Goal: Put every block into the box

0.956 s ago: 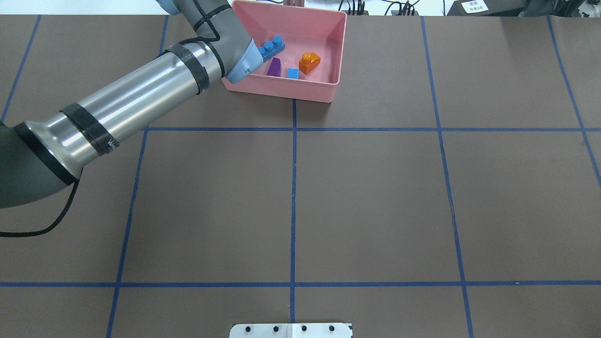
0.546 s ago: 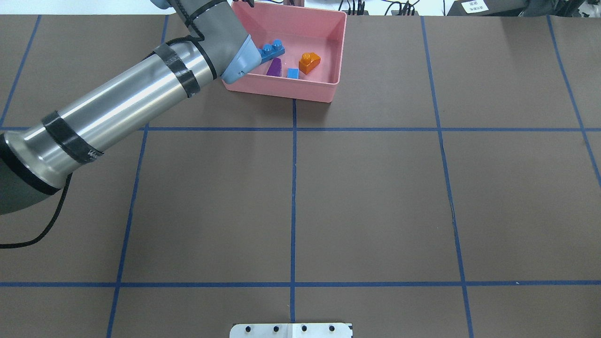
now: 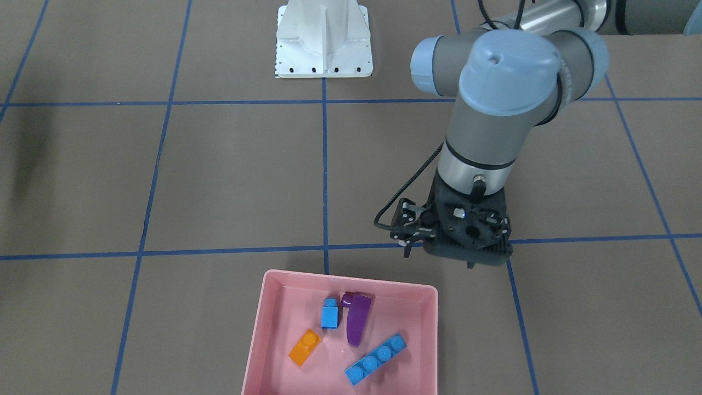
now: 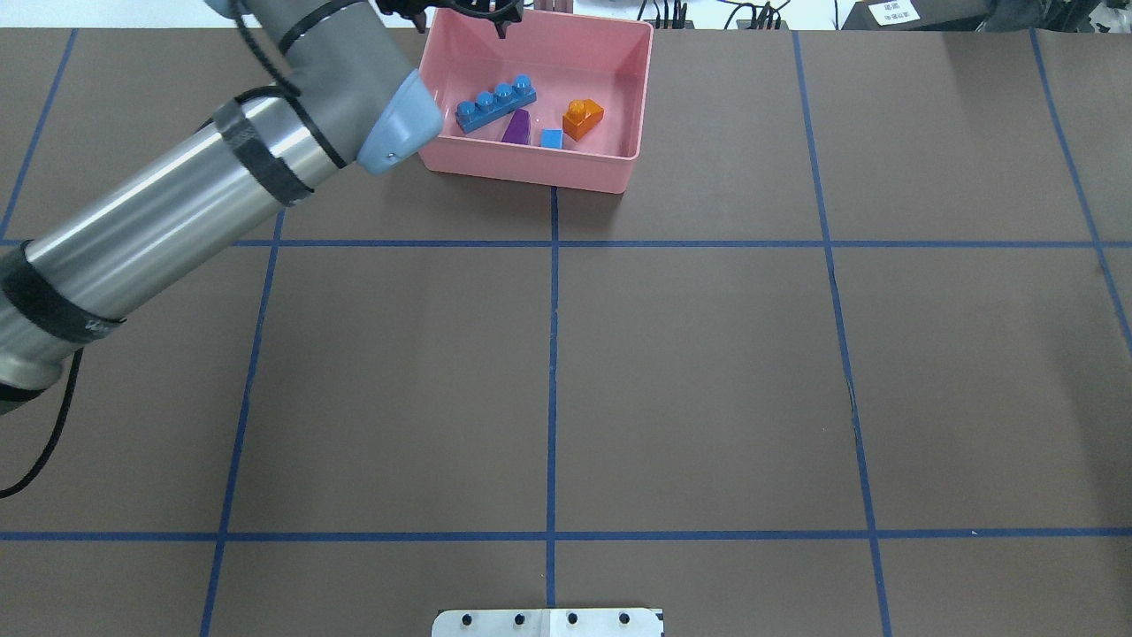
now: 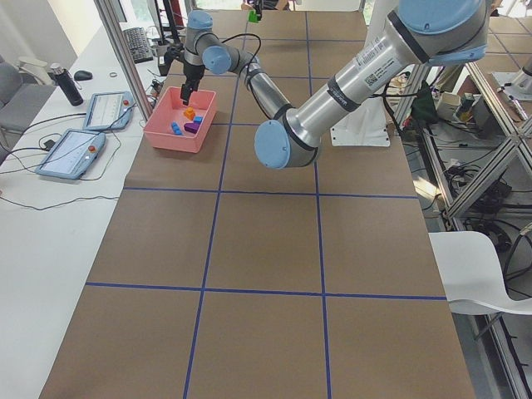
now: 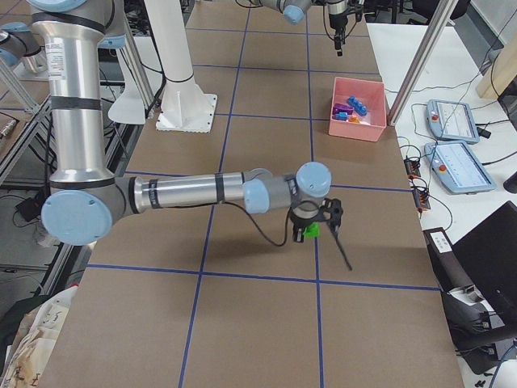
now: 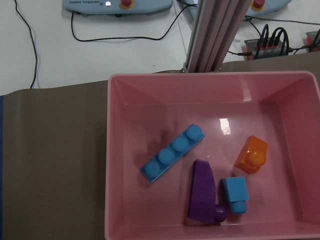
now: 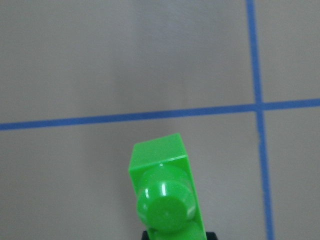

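Note:
The pink box (image 4: 531,172) stands at the far middle of the table. In it lie the long blue bar (image 4: 495,104), the purple sloped brick (image 4: 517,128), the small blue brick (image 4: 552,138) and the orange brick (image 4: 583,118). My left gripper (image 4: 460,16) hangs above the box's far left rim, looks open and is empty. The left wrist view looks straight down on the box (image 7: 107,150) and its bricks. My right gripper (image 6: 311,230) is shut on the green brick (image 8: 167,200) and holds it above the brown table, far from the box.
The white robot base (image 3: 323,41) stands at my edge of the table. An aluminium post (image 7: 215,35) and cables stand just beyond the box. Operator tablets (image 5: 108,108) lie on the side desk. Blue tape lines cross the brown table.
My left arm has swung back and to the left, off the box's near left corner. The whole long blue bar now shows. The bricks in the box have not moved.

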You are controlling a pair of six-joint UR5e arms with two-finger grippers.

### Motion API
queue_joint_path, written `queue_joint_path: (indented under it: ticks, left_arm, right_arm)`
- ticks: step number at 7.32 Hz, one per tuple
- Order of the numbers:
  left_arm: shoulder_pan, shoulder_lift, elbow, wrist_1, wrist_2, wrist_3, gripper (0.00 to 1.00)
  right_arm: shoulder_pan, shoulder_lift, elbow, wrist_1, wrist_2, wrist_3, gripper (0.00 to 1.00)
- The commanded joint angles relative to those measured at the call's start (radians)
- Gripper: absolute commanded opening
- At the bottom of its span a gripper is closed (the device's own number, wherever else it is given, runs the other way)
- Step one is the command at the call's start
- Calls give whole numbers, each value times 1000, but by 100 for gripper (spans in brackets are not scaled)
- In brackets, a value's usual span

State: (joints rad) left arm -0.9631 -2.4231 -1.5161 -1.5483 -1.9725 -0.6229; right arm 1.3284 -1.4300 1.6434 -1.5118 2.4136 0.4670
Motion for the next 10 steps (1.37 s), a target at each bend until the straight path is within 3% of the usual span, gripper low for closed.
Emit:
queue_joint_path:
  ticks: [1, 3, 4, 6, 7, 8, 9, 10]
  left_arm:
    - [-75, 250, -201, 56, -57, 234, 100]
    - [-187, 394, -265, 63, -171, 372, 100]
    - [-248, 454, -269, 63, -225, 464, 100]
    - [-331, 560, -279, 65, -229, 621, 100]
    - [-351, 593, -280, 74, -229, 646, 100]
    - [-356, 616, -286, 74, -227, 646, 100]
    - [-362, 627, -299, 74, -229, 646, 100]
    - [-374, 637, -302, 76, -236, 646, 100]
  right_arm:
    - [-185, 390, -166, -5, -16, 349, 0]
    - [-270, 787, -525, 16, -95, 483, 0]
    - [-294, 871, -612, 65, -141, 525, 0]
    - [-371, 972, -797, 320, -259, 763, 0]
    - [-402, 1005, -841, 372, -296, 848, 0]
    - [-414, 1040, -868, 377, -297, 863, 28]
    - [-419, 1040, -863, 380, -295, 871, 99]
    - [-411, 1024, -820, 374, -280, 872, 100]
